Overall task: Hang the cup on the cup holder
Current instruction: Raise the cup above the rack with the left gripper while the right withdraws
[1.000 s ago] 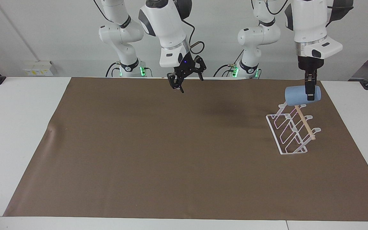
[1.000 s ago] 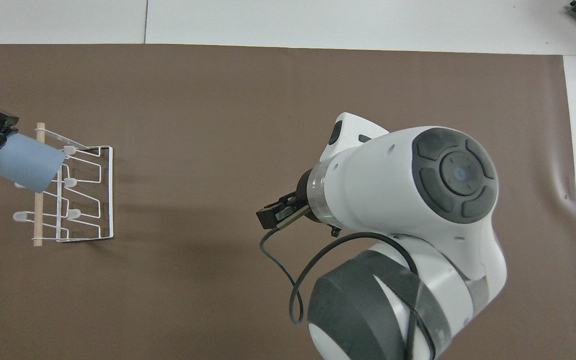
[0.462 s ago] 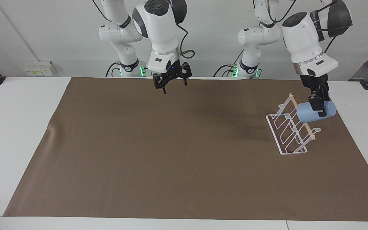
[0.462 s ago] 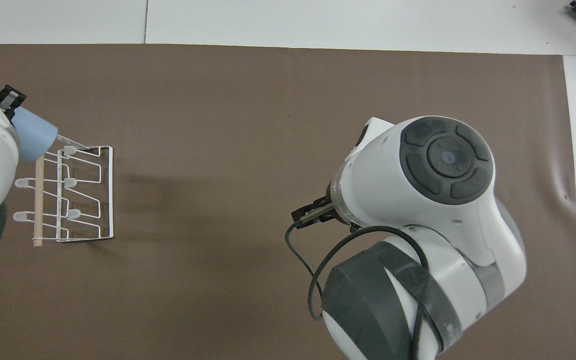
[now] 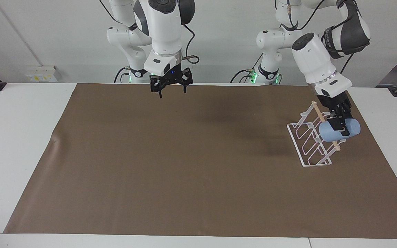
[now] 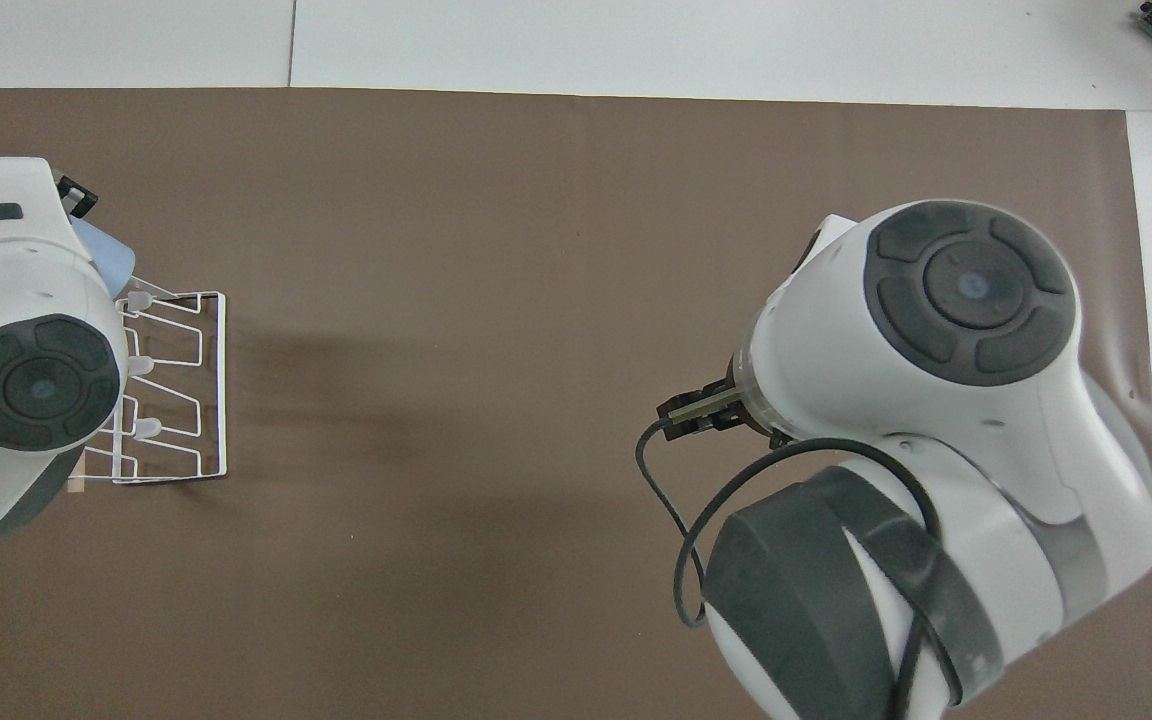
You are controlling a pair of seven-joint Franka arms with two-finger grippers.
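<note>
The light blue cup [image 5: 339,132] lies on its side in my left gripper [image 5: 340,124], which is shut on it. The cup is held up high, by the top of the white wire cup holder [image 5: 295,144], which stands on the brown mat at the left arm's end of the table. I cannot tell whether a prong is inside the cup. In the overhead view only a sliver of the cup [image 6: 102,262] shows beside the left arm, which hides part of the cup holder [image 6: 222,380]. My right gripper [image 5: 171,89] is open and empty, raised over the mat, well in from its edges.
A brown mat [image 5: 171,165] covers most of the white table [image 5: 16,137]. The right arm's body [image 6: 936,400] fills much of the overhead view at its own end of the table.
The left gripper came down a little with the cup, still up high by the cup holder's top. The right gripper drew back toward its base.
</note>
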